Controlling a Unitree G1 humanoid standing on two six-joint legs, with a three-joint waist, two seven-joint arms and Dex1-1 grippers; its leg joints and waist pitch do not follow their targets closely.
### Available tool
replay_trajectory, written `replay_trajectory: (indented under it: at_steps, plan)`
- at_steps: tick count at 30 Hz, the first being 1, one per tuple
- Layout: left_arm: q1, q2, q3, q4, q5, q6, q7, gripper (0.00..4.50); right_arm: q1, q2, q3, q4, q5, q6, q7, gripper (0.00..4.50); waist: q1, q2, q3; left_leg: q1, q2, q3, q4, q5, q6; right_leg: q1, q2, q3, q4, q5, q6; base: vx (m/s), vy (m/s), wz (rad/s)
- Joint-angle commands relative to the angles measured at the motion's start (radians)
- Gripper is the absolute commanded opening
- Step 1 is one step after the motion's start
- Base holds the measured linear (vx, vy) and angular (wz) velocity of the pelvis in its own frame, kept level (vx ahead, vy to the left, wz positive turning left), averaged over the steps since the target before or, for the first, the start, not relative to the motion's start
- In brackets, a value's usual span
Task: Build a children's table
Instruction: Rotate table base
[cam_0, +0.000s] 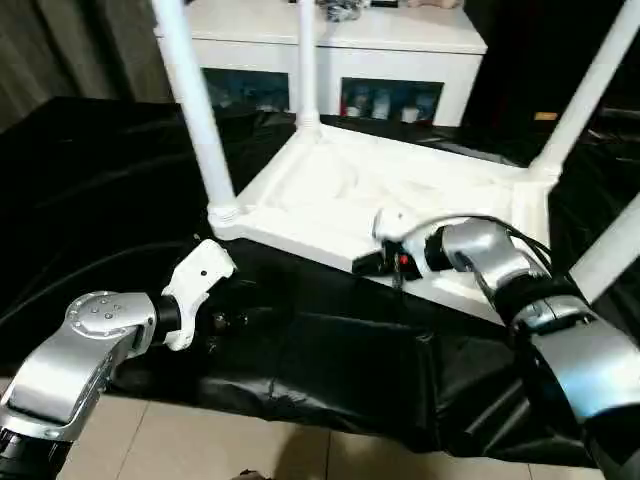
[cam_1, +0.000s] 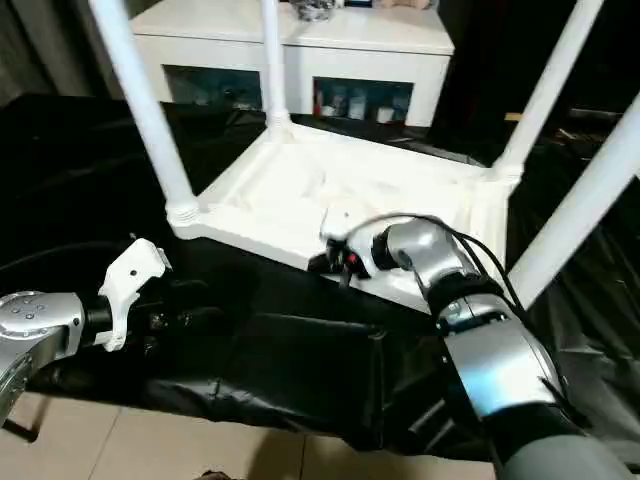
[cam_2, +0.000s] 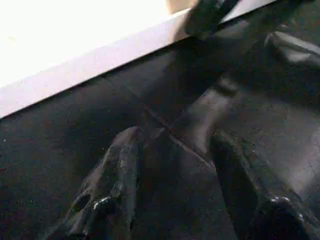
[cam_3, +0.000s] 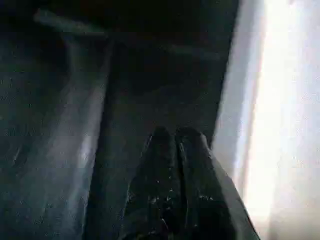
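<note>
Where black plastic sheeting (cam_0: 330, 370) covers the floor before a white cabinet (cam_0: 330, 60), we see the children's table (cam_0: 400, 200) upside down, legs up. Our right claw (cam_0: 368, 263), fingers pressed together and empty, sits against its near edge. Our left claw (cam_2: 175, 170), fingers spread, hovers over sheeting just beside that edge.

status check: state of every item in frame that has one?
children's table: upside down on the black sheet, four legs standing up from its corner sockets.
left gripper: jaws open, empty, over the sheet.
right gripper: jaws shut, empty, beside the tabletop's near edge.
white cabinet: glass doors closed.
</note>
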Motion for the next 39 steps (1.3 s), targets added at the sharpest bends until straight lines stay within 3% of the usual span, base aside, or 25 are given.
replay_trajectory:
  at_steps: [1,4,6,8,11,14,16,17,18,19,23,24,26,30,31,39]
  plan:
    - [-0.010,0.008,0.010,-0.006,0.001,0.004,0.002,2.51,0.008,-0.017,0.013,-0.021,-0.017,-0.049,0.005,0.03,-0.001,0.002,-0.068,0.037,0.057,-0.035,-0.088,-0.302,0.001,0.028,-0.037,0.034,-0.054,-0.199,-0.272,0.000,0.000,0.00]
    - [-0.014,0.009,0.009,-0.003,0.000,0.003,0.002,2.51,0.007,-0.011,-0.011,-0.026,0.006,-0.055,0.005,0.03,-0.002,0.003,-0.068,0.036,0.058,-0.036,-0.089,-0.313,0.002,0.029,-0.037,0.034,-0.054,-0.205,-0.270,0.000,0.000,0.00]
    - [-0.019,0.007,0.009,0.000,-0.002,0.002,0.003,2.51,0.005,-0.001,-0.044,-0.039,0.030,-0.099,-0.047,0.03,-0.003,0.001,-0.069,0.036,0.057,-0.038,-0.089,-0.311,0.003,0.030,-0.040,0.036,-0.054,-0.203,-0.268,0.000,0.000,0.00]
    - [-0.021,0.004,0.010,-0.002,-0.004,0.003,0.006,2.51,-0.008,0.021,-0.119,-0.046,0.108,-0.086,-0.078,0.03,-0.007,-0.002,-0.070,0.035,0.057,-0.039,-0.088,-0.302,0.013,0.032,-0.040,0.037,-0.053,-0.199,-0.270,0.000,0.000,0.00]
    - [-0.021,-0.003,0.007,-0.002,-0.005,0.004,0.011,2.51,-0.021,0.035,-0.156,-0.038,0.146,-0.042,-0.135,0.03,-0.011,0.002,-0.071,0.037,0.057,-0.037,-0.088,-0.287,0.015,0.030,-0.035,0.034,-0.051,-0.182,-0.277,0.000,0.000,0.00]
    - [-0.021,-0.012,-0.001,-0.003,-0.008,0.005,0.011,2.51,-0.019,0.037,-0.125,-0.021,0.115,0.009,-0.119,0.03,-0.012,0.002,-0.070,0.035,0.055,-0.036,-0.088,-0.288,0.014,0.030,-0.033,0.032,-0.050,-0.175,-0.280,0.000,0.000,0.00]
    - [-0.023,-0.015,-0.004,-0.003,-0.007,0.005,0.012,2.51,-0.022,0.038,-0.114,-0.006,0.090,0.031,-0.128,0.31,-0.009,0.002,-0.071,0.035,0.056,-0.035,-0.087,-0.280,0.013,0.030,-0.034,0.032,-0.049,-0.172,-0.283,0.000,0.000,0.00]
    - [-0.024,-0.015,-0.005,-0.003,-0.007,0.005,0.013,2.51,-0.025,0.040,-0.118,-0.001,0.090,0.040,-0.130,0.31,-0.009,-0.003,-0.070,0.034,0.056,-0.034,-0.087,-0.280,0.014,0.030,-0.034,0.032,-0.050,-0.176,-0.283,0.000,0.000,0.00]
    - [-0.024,-0.015,-0.005,-0.003,-0.006,0.005,0.014,2.51,-0.026,0.041,-0.119,0.000,0.090,0.042,-0.130,0.39,-0.008,-0.001,-0.071,0.033,0.056,-0.036,-0.087,-0.277,0.013,0.032,-0.037,0.033,-0.049,-0.181,-0.280,0.000,0.000,0.00]
    - [-0.024,-0.016,-0.006,-0.003,-0.006,0.005,0.016,2.51,-0.031,0.042,-0.120,0.004,0.089,0.053,-0.129,0.49,-0.009,-0.008,-0.071,0.033,0.057,-0.035,-0.087,-0.273,0.014,0.032,-0.037,0.033,-0.050,-0.183,-0.277,0.000,0.000,0.00]
    - [-0.016,-0.016,-0.004,-0.010,-0.007,0.003,0.018,2.51,-0.044,0.044,-0.116,0.007,0.092,0.075,-0.118,0.84,-0.009,-0.004,-0.069,0.035,0.057,-0.035,-0.087,-0.281,0.011,0.029,-0.037,0.033,-0.051,-0.200,-0.272,0.000,0.000,0.00]
    - [-0.014,-0.016,-0.004,-0.011,-0.007,0.003,0.019,2.51,-0.045,0.043,-0.111,0.007,0.087,0.076,-0.119,0.84,-0.011,-0.013,-0.069,0.034,0.057,-0.034,-0.088,-0.281,0.013,0.029,-0.036,0.034,-0.052,-0.203,-0.271,0.000,0.000,0.00]
    - [-0.011,-0.017,-0.005,-0.013,-0.006,0.003,0.021,2.51,-0.046,0.041,-0.102,0.007,0.078,0.077,-0.126,1.11,-0.009,-0.006,-0.068,0.035,0.058,-0.036,-0.089,-0.284,0.007,0.028,-0.038,0.034,-0.051,-0.214,-0.266,0.000,0.000,0.00]
    - [-0.008,-0.022,-0.007,-0.017,-0.008,0.004,0.023,2.51,-0.055,0.039,-0.063,0.015,0.009,0.113,-0.192,1.29,-0.011,-0.010,-0.068,0.037,0.056,-0.035,-0.090,-0.283,-0.008,0.027,-0.034,0.034,-0.050,-0.197,-0.267,0.000,0.000,0.00]
    - [-0.009,-0.023,-0.010,-0.018,-0.008,0.004,0.023,2.51,-0.058,0.038,-0.043,0.022,-0.016,0.144,-0.216,1.57,-0.010,-0.007,-0.068,0.037,0.055,-0.035,-0.091,-0.288,-0.013,0.026,-0.035,0.034,-0.051,-0.203,-0.265,0.000,0.000,0.00]
    - [-0.009,-0.025,-0.018,-0.020,-0.009,0.004,0.020,2.51,-0.065,0.050,-0.016,0.045,-0.032,0.238,-0.193,1.57,-0.010,-0.008,-0.069,0.035,0.057,-0.035,-0.090,-0.291,-0.014,0.030,-0.036,0.035,-0.049,-0.184,-0.266,0.000,0.000,0.00]
